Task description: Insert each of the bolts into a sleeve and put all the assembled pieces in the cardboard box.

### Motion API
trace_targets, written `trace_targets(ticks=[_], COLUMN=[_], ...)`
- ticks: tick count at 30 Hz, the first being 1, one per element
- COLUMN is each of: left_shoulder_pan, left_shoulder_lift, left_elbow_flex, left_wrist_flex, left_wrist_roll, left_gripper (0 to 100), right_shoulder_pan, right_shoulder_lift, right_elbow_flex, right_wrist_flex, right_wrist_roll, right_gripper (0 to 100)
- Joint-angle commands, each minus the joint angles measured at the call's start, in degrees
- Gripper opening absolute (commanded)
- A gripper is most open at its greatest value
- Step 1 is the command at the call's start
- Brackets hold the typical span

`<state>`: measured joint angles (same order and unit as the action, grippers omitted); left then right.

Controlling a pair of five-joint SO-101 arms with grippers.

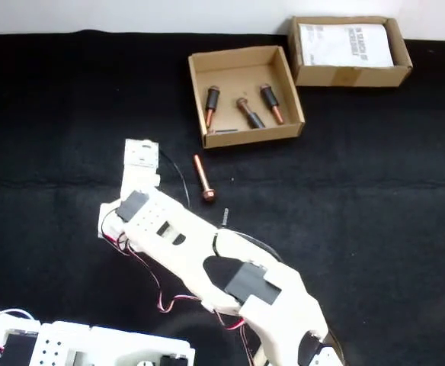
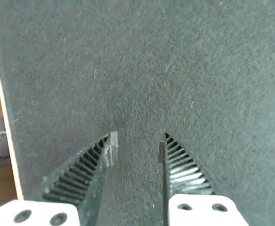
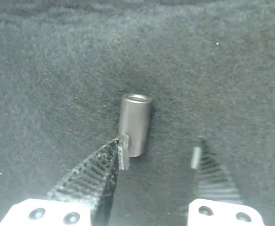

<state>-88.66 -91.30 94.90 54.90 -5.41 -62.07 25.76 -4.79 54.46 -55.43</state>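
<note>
Step in hand, as I judge it: picking up the short grey metal tube sleeve (image 3: 135, 125). It lies on its side on the black felt worktop (image 1: 360, 229), inside the gap of the R tool (image 3: 159, 153), which is spread wide and grasps nothing. The sleeve sits off-centre, right against 1 fingertip (image 3: 121, 153) and well apart from the other. The L tool (image 2: 136, 143) is also released and empty, over bare felt near the worktop edge.

The loose copper-coloured bolt (image 1: 203, 179) lies near the centre of the high view, just below the open square cardboard box (image 1: 253, 136), which holds 3 assembled bolt-and-sleeve pieces (image 1: 212, 105). A 2nd cardboard box w/ a printed sheet (image 1: 363, 44) sits at the upper right of the frame. So approx 3 done, 1 left.

To do it well: centre the tool on the sleeve before closing, else the near finger may nudge & roll it. Grip across its mid-length, low to the felt, leaving the bore end clear for the bolt. Close gently; smooth round metal could slip.
</note>
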Motion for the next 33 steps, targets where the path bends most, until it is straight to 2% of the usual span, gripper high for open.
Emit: trace_targets(ticks=[1,15,17,23,28,33], left_shoulder_pan=[0.4,0.57,0.66,0.66,0.66,0.75], left_shoulder_lift=[-0.66,-0.66,-0.66,-0.66,-0.66,-0.66], left_elbow_flex=[0.48,0.48,0.57,1.01,1.1,1.1], left_wrist_flex=[-2.2,-2.11,-2.11,-2.2,-2.2,-2.2], left_wrist_roll=[-0.53,-0.53,-0.53,-0.53,-0.53,-0.53], left_gripper=[16,16,16,16,16,16], right_shoulder_pan=[-0.57,-0.48,-0.04,0.13,1.8,6.2], right_shoulder_lift=[-0.04,13.41,14.99,17.71,17.1,11.91], right_elbow_flex=[-3.82,-20.7,-22.37,-24.92,-25.36,-33.1], right_wrist_flex=[-0.22,4.79,6.73,10.95,12.0,17.45], right_wrist_roll=[0.79,0.7,0.53,0.7,0.7,0.88], right_gripper=[23.5,23.3,20.6,0.4,0.6,0.6])
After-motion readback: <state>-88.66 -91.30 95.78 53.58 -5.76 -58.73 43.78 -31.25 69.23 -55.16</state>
